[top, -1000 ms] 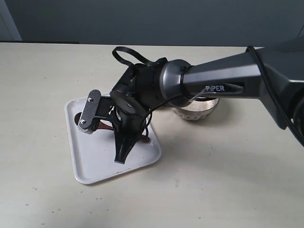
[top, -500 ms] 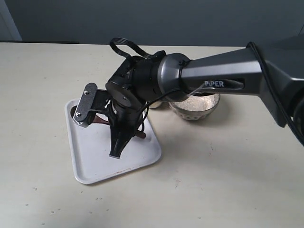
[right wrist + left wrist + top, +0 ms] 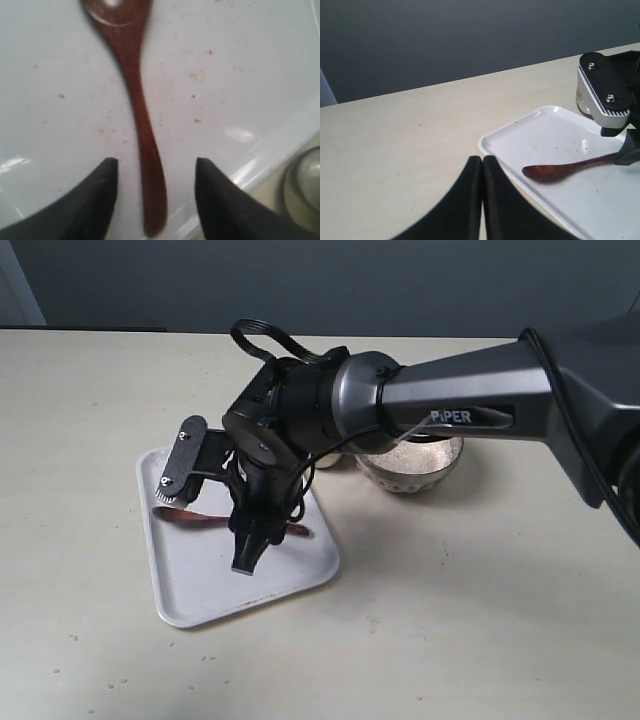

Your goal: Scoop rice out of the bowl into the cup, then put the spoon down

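Exterior view: the spoon [image 3: 200,517] is laid flat on the white tray [image 3: 200,590], oval end toward 9 o'clock, handle toward 3 o'clock. The right gripper [image 3: 205,532] is held over the tray, jaws spread wide. In the right wrist view, the spoon [image 3: 135,85] handle is seen between the two fingers of the right gripper [image 3: 155,160] with a gap on each side, so nothing is gripped. Small brown specks are seen on the tray [image 3: 250,75] surface.

The bowl [image 3: 410,475] is placed on the table [image 3: 480,620] at about 2 o'clock from the tray, partly hidden by the right arm. The rice [image 3: 415,453] is seen inside it. The cup [image 3: 305,187] is caught only at the picture edge, just off the tray rim. Its contents cannot be told.

The left gripper [image 3: 482,160] is kept off the tray [image 3: 520,135], near its corner, with jaws pressed together on nothing. The spoon [image 3: 560,169] is seen from there too, resting on the tray.
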`<state>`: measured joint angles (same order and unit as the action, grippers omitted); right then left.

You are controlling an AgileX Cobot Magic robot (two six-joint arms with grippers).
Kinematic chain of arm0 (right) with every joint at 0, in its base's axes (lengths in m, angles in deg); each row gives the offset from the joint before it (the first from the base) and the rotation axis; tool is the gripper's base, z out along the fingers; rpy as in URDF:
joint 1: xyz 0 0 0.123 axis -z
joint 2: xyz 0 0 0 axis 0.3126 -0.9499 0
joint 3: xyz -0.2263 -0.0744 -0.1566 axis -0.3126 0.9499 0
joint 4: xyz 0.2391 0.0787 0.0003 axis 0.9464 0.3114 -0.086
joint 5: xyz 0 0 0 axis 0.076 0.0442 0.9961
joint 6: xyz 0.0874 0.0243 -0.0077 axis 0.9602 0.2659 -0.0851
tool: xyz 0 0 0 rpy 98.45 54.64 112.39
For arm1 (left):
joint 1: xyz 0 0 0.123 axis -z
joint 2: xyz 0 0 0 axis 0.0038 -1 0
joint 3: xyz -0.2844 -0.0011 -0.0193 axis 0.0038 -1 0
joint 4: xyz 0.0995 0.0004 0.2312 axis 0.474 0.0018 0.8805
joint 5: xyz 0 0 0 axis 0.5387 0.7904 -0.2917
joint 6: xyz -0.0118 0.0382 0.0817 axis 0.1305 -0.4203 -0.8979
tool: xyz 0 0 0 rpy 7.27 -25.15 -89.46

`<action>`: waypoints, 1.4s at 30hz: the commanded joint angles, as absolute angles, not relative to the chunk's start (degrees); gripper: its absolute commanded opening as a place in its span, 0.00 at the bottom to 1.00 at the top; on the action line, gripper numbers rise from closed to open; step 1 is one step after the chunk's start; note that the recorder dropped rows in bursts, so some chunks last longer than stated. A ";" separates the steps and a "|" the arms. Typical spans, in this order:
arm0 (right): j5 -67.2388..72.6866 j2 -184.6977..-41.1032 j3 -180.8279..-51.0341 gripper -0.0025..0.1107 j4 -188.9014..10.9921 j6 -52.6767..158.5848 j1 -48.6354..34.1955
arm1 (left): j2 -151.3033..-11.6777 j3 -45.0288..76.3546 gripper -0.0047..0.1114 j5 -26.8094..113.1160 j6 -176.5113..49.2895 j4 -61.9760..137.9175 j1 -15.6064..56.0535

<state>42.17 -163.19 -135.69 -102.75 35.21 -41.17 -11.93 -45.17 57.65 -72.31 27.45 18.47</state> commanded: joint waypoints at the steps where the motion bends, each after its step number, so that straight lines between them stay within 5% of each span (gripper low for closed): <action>1: 41.49 -162.90 -135.99 0.57 -104.00 38.74 -41.22 | -11.68 -45.03 0.04 56.95 -72.15 27.55 18.76; 6: 44.64 -160.59 -135.99 0.43 -104.97 38.74 -41.22 | -11.68 -45.03 0.04 56.95 -72.15 27.55 18.76; 13: 54.19 -151.59 -135.99 0.02 -108.58 38.87 -41.22 | -11.68 -45.03 0.04 56.95 -72.15 27.55 18.76; 26: 69.08 -136.59 -135.46 0.02 -113.57 46.93 -30.32 | -11.68 -45.03 0.04 56.95 -72.15 27.55 18.76; 42: 61.88 -108.15 -113.38 0.02 -115.92 58.93 -24.40 | -11.68 -45.03 0.04 56.95 -72.15 27.55 18.76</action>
